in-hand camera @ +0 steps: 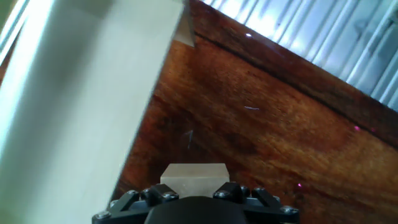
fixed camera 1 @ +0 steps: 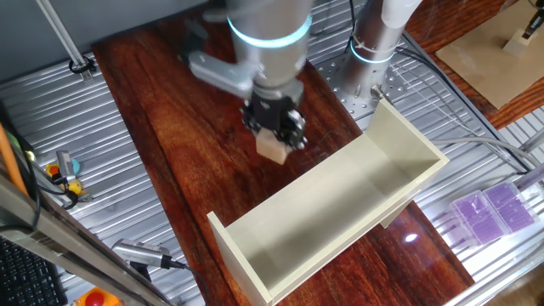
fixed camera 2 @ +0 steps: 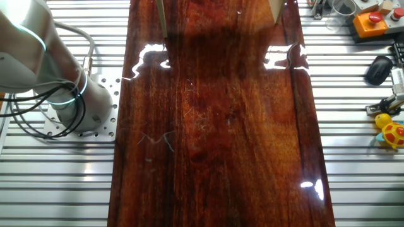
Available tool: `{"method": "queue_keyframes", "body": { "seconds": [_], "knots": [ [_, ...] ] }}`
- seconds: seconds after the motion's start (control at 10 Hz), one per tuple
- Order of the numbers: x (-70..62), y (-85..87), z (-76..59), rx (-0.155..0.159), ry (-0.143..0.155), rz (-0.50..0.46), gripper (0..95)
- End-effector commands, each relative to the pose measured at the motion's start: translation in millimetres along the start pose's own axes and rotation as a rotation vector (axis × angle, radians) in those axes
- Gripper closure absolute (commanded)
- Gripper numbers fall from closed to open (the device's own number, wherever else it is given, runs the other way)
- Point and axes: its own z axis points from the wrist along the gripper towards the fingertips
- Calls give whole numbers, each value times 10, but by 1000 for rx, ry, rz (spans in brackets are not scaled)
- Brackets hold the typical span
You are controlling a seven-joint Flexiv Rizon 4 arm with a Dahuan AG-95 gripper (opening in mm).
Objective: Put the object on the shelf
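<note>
The object, a small light tan wooden cube [fixed camera 1: 273,148], is held between the fingers of my gripper [fixed camera 1: 275,134], well above the dark wooden table. The gripper is shut on it. In the hand view the cube [in-hand camera: 193,176] shows just ahead of the black gripper body. The shelf [fixed camera 1: 340,200], a long cream-white open box with two end walls, lies on the table just in front and to the right of the gripper. In the hand view the shelf [in-hand camera: 81,93] fills the left side. In the other fixed view only two shelf corners [fixed camera 2: 161,16] show at the top edge.
The arm's base [fixed camera 1: 374,42] stands behind the shelf. A pale wooden board [fixed camera 1: 493,51] lies at the far right. Purple boxes [fixed camera 1: 493,211] sit at the right. Tools and a red button [fixed camera 1: 93,297] lie at the left edge on the metal slats.
</note>
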Motion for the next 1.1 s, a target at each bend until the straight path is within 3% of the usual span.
{"method": "queue_keyframes", "body": {
  "seconds": [0.1,0.4,0.5,0.7,0.8,1.1],
  "knots": [
    [-164,211,41,-53,-60,61,950],
    [-165,214,35,-37,-50,23,950],
    [-165,214,35,-48,-59,-12,950],
    [-165,214,35,-74,-75,23,950],
    [-173,306,54,-80,-81,73,950],
    [-303,468,155,-77,-89,136,950]
  ]
}}
